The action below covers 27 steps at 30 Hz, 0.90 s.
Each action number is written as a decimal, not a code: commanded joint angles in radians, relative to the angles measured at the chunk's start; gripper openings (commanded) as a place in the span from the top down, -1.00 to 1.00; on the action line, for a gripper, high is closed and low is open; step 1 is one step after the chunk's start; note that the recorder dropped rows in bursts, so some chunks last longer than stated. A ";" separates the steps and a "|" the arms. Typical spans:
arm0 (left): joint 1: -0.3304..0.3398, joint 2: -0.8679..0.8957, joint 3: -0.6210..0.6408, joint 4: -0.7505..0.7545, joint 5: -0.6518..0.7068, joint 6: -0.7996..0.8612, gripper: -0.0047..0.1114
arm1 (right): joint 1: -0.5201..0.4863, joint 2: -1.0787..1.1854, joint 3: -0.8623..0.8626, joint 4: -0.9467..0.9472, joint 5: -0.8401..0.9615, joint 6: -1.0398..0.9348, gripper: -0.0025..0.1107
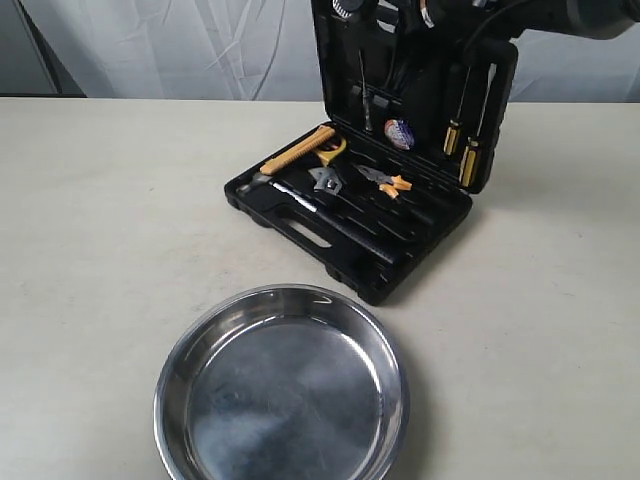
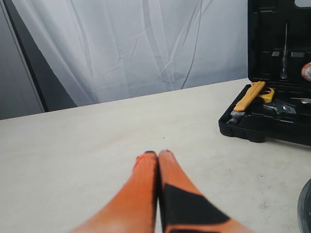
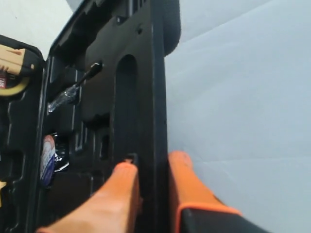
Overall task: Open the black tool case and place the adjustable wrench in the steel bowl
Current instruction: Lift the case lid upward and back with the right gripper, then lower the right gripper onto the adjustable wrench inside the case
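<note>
The black tool case [image 1: 330, 235] lies open at the middle of the table, its lid [image 1: 415, 85] standing upright. My right gripper [image 3: 153, 167] is shut on the lid's edge [image 3: 155, 97], one orange finger inside and one outside. The adjustable wrench [image 1: 330, 181] rests in the case's base, silver head showing, between the yellow-handled tool and the orange-handled pliers [image 1: 390, 181]. The steel bowl [image 1: 281, 385] sits in front of the case, nothing in it. My left gripper [image 2: 158, 154] hovers shut over bare table, left of the case [image 2: 265, 124], holding nothing.
A hammer [image 1: 320, 215] lies along the base's front slots. A yellow-handled tool [image 1: 298, 150] and screwdrivers [image 1: 462, 130] in the lid fill other slots. A white curtain [image 2: 136, 43] hangs behind the table. The right arm [image 1: 560, 15] reaches in from the top right.
</note>
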 commanded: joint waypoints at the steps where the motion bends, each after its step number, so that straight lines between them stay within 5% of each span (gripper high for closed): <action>1: -0.004 0.004 -0.002 -0.003 -0.005 0.000 0.91 | -0.030 -0.017 -0.008 -0.018 -0.044 0.010 0.54; 4: -0.004 0.004 -0.002 -0.003 -0.005 0.000 0.91 | -0.030 -0.017 -0.008 -0.045 -0.040 0.010 0.17; 9: -0.004 0.004 -0.002 -0.003 -0.005 0.000 0.91 | -0.030 -0.017 -0.008 -0.074 -0.003 0.150 0.40; 12: -0.004 0.004 -0.002 -0.003 -0.005 0.000 0.91 | -0.030 -0.012 -0.008 0.248 -0.020 0.056 0.65; 17: -0.004 0.004 -0.002 -0.003 -0.005 0.000 0.91 | -0.030 0.050 -0.011 0.773 0.041 -0.390 0.68; 19: -0.004 0.004 -0.002 -0.003 -0.005 0.000 0.91 | -0.030 0.082 -0.037 0.901 0.085 -0.419 0.68; 21: -0.004 0.004 -0.002 -0.003 -0.005 0.000 0.91 | -0.030 0.133 -0.090 1.036 0.215 -0.541 0.72; 24: -0.004 0.004 -0.002 -0.003 -0.005 0.000 0.91 | -0.030 0.231 -0.212 1.156 0.660 -0.812 0.90; 27: -0.004 0.004 -0.002 -0.003 -0.005 0.000 0.91 | -0.030 0.296 -0.328 0.949 0.748 -0.600 0.97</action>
